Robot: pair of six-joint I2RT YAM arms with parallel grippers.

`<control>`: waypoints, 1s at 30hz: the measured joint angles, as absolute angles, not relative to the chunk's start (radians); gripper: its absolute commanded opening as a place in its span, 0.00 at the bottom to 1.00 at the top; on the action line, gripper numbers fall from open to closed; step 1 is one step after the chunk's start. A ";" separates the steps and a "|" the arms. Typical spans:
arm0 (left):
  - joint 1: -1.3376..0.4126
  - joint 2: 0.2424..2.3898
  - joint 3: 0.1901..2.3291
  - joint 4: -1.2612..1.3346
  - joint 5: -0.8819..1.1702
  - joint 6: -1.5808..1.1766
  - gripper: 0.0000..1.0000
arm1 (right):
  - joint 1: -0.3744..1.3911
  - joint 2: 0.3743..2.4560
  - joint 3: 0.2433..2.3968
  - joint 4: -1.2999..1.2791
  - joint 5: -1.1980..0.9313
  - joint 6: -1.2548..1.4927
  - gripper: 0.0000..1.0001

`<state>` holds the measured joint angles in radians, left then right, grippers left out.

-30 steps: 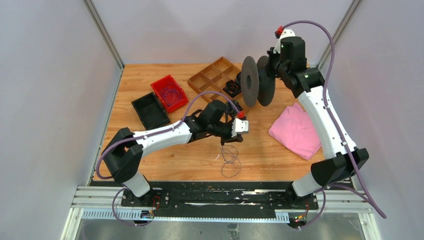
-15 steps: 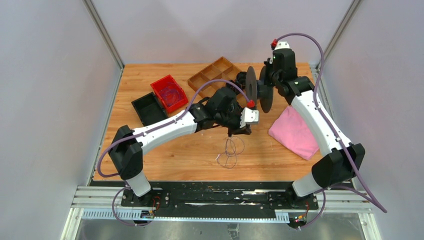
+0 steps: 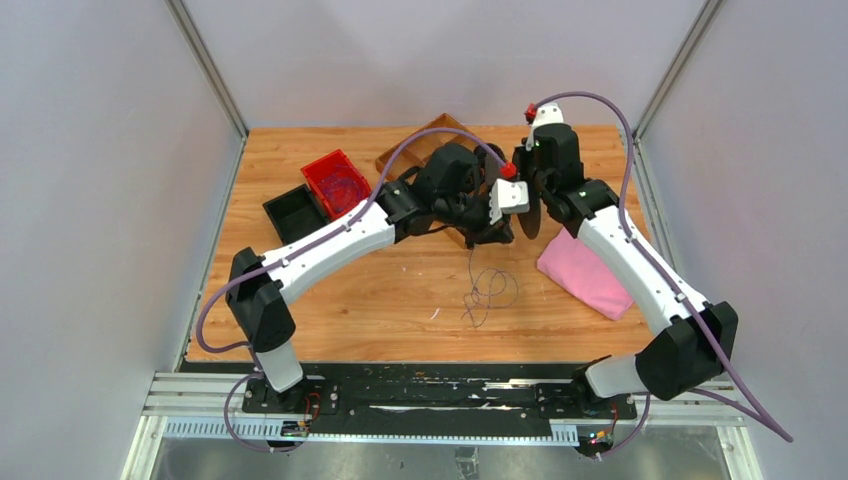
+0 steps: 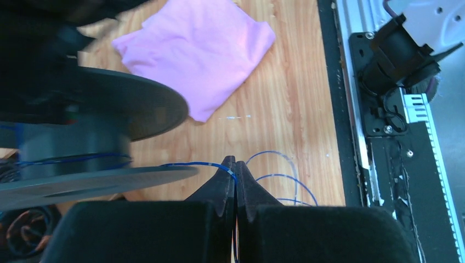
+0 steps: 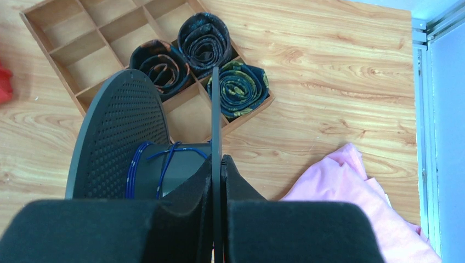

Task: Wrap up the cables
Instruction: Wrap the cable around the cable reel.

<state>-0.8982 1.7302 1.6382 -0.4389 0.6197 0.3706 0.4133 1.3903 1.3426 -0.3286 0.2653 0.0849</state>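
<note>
- At your far left, a black bin [image 3: 300, 215] and a red bin [image 3: 338, 185] sit side by side on the surface [image 3: 380, 310].
- Your left pincer [image 4: 235, 163] is pressed together, pinching the thin blue cable [image 4: 192, 164] at its tips.
- From that pinch the cable runs onto the core of the dark grey spool [image 5: 118, 137]. Its slack lies in loose loops on the surface.
- Your right pincer [image 5: 217, 161] pinches one flange of the spool by its rim, over the wooden tray [image 5: 66, 44].
- A pink cloth [image 3: 590, 272] lies at the right.
</note>
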 measured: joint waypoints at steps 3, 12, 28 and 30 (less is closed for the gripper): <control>-0.875 1.740 1.680 -0.461 0.612 0.355 0.03 | 0.431 1.383 1.312 -0.313 0.266 0.071 0.01; -0.789 1.773 1.759 -0.509 0.601 0.297 0.05 | 0.466 1.362 1.240 -0.268 0.249 0.023 0.01; -0.686 1.779 1.769 -0.533 0.603 0.275 0.10 | 0.471 1.289 1.140 -0.217 0.139 -0.087 0.01; -0.676 1.779 1.769 -0.534 0.604 0.275 0.09 | 0.471 1.283 1.131 -0.217 0.122 -0.102 0.01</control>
<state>-0.6762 1.7794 1.7691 -0.5339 0.6041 0.2752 0.4713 1.2835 1.1313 -0.2169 0.1219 -0.1024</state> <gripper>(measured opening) 0.095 0.037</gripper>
